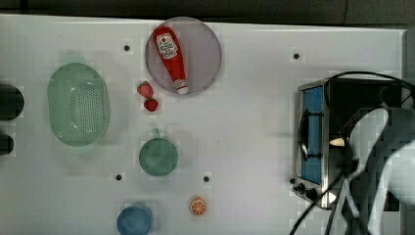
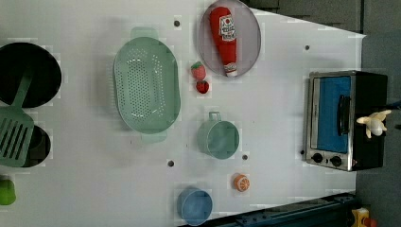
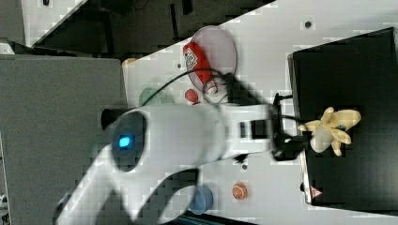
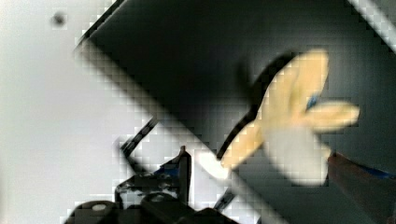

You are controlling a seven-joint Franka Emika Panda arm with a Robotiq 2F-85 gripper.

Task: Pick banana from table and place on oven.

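Oven top bare around the banana.

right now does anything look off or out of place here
Mostly tidy. The ketchup bottle lies on its side on the plate, and the banana sits peeled open on the oven top.

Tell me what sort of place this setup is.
Probably a robot lab's mock kitchen: a white table with mounting holes, toy food like the banana lying on a toaster oven, and a robot arm.
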